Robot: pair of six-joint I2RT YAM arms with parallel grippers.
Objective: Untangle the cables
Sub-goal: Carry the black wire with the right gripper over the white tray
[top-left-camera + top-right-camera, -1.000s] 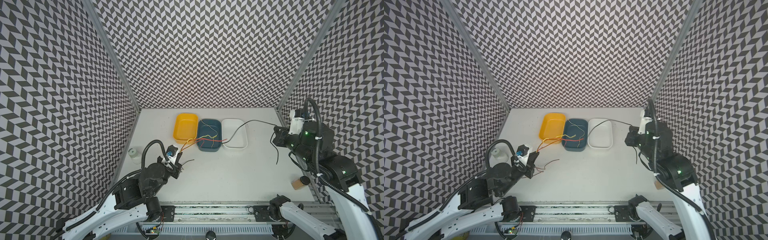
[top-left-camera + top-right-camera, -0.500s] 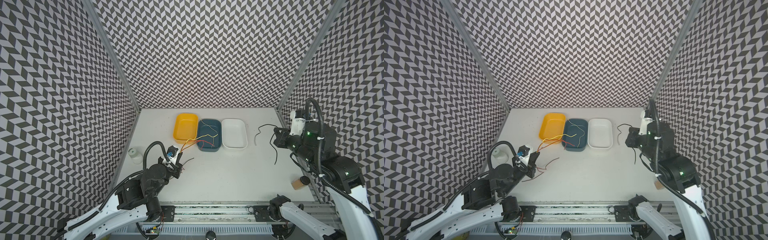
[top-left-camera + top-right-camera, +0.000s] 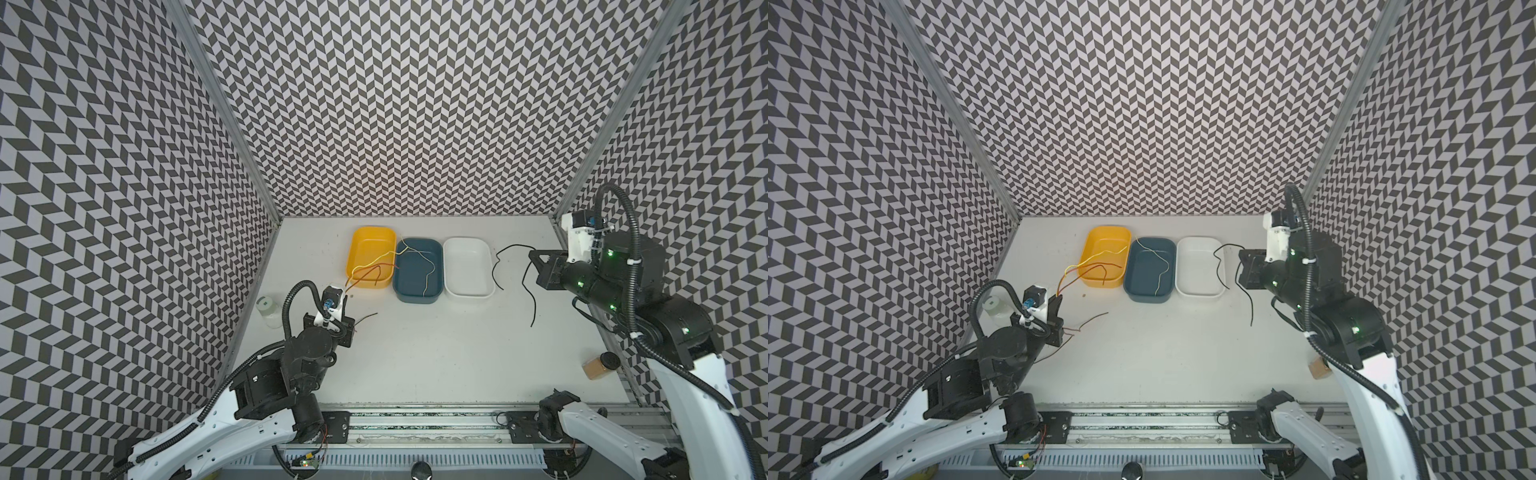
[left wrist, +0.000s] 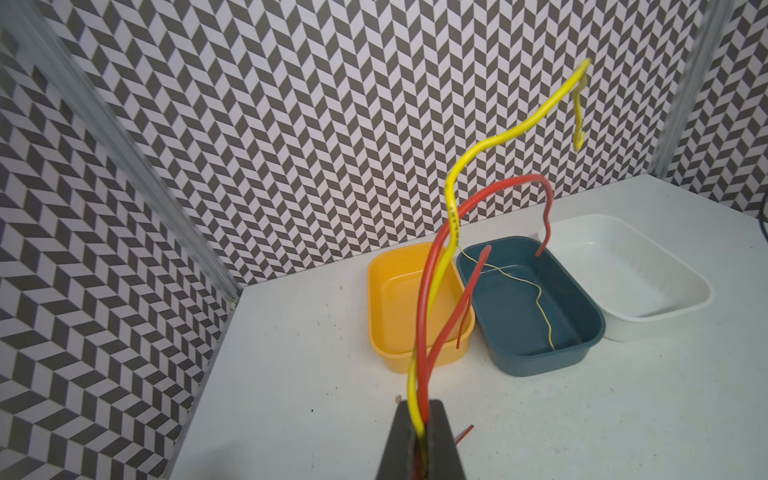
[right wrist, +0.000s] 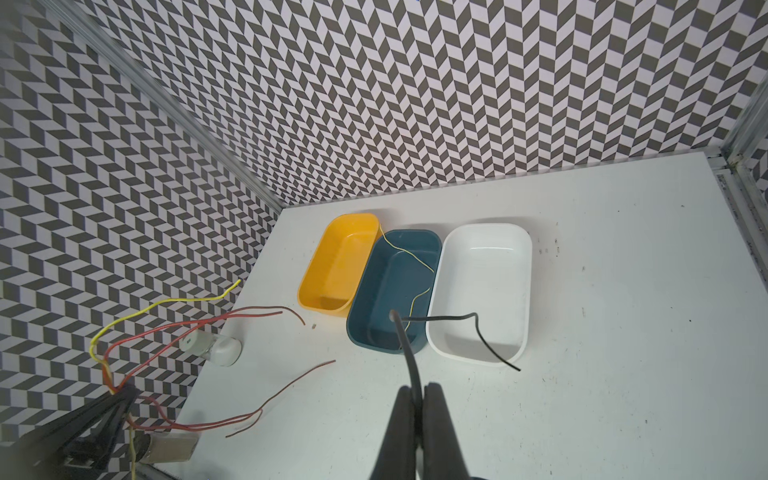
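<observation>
My left gripper (image 4: 419,409) is shut on a bundle of cables: a yellow one (image 4: 498,139) and red ones (image 4: 428,282) rise from the jaws and arch above the yellow tray (image 3: 374,241). Their reddish-brown tails (image 3: 365,318) trail on the table beside that gripper (image 3: 347,291). My right gripper (image 5: 417,390) is shut on a black cable (image 5: 409,353). In both top views it hangs from this gripper (image 3: 534,257) to the right of the white tray (image 3: 467,270), both ends (image 3: 1252,307) dangling. A thin yellowish cable (image 3: 428,274) lies in the blue tray (image 3: 411,286).
The three trays stand side by side at the back of the white table. A clear jar (image 3: 268,309) stands by the left wall behind my left arm. A brown spice jar (image 3: 600,365) lies near the right edge. A metal rail (image 3: 415,428) runs along the front.
The black cable, earlier stretched across the white tray to the blue one, has come free and now hangs right of the white tray and my right gripper has moved slightly left. The left gripper barely moved.
</observation>
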